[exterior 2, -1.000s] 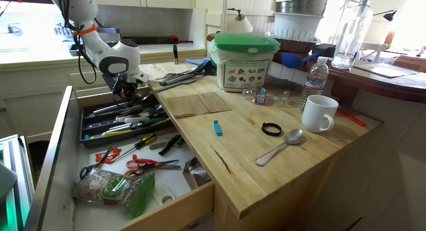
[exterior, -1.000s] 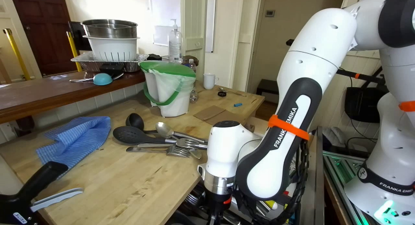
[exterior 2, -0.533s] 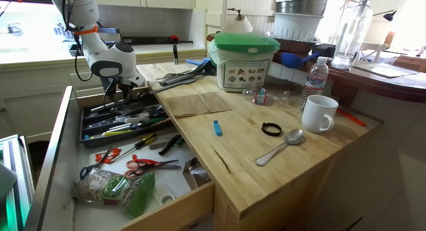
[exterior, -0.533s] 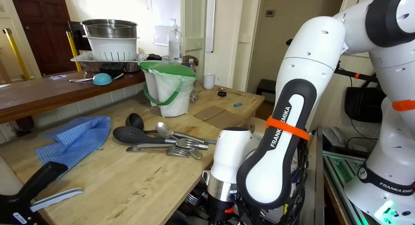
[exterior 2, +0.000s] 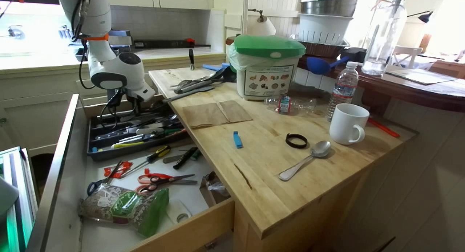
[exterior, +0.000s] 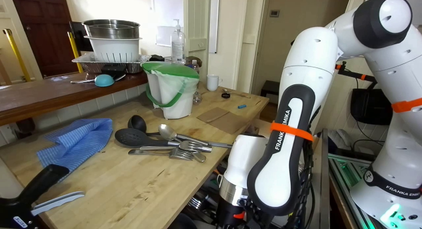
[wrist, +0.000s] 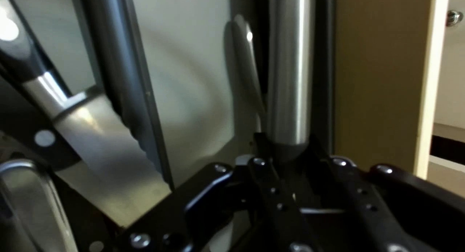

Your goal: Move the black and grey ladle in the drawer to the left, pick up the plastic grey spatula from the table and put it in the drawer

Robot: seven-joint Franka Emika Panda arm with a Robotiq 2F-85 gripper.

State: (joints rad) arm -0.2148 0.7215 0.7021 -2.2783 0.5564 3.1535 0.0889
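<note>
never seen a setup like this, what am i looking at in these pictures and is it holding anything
The white machine is a robot arm, its end pointing down into an open drawer of kitchen tools. Two pictures come from cameras standing outside the robot; the close-up comes from one on its wrist. On the wooden counter lie a blue cloth, a dark slotted utensil and metal cutlery; a white mug and a green-lidded bin stand there too. In the close-up, its fingers are closed on a round metal handle; which tool that belongs to doesn't show.
</note>
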